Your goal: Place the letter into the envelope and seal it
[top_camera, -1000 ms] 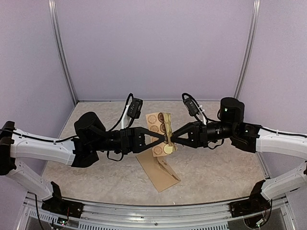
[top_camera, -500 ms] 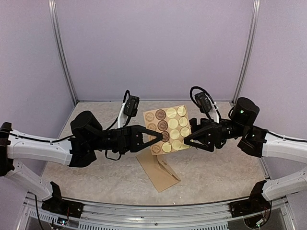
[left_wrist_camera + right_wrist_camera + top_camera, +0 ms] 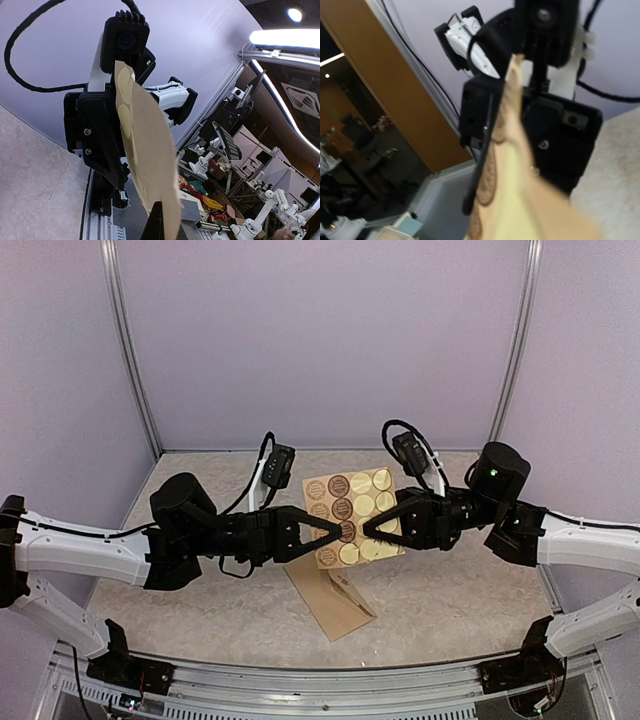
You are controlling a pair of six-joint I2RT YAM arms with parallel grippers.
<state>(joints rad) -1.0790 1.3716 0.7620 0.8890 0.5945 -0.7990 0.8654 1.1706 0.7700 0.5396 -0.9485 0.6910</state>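
Observation:
A card of round gold and brown stickers [image 3: 352, 518] hangs in the air between both grippers, above the table's middle. My left gripper [image 3: 340, 531] is shut on its lower left edge; in the left wrist view the card [image 3: 145, 160] rises edge-on from my fingertip [image 3: 160, 225]. My right gripper [image 3: 369, 530] comes from the right, its tips closing on the card's face near the middle. The right wrist view shows the card [image 3: 520, 200] blurred and close. A brown envelope [image 3: 335, 602] lies flat on the table below. The letter is not in view.
The beige stone-patterned table [image 3: 450, 590] has pale lavender walls behind and on both sides. A metal rail [image 3: 320, 680] runs along the near edge between the arm bases.
The right gripper pulled back to the card's right edge as the card turned flat to the camera. It has now moved left again onto the card's face. The left gripper held steady.

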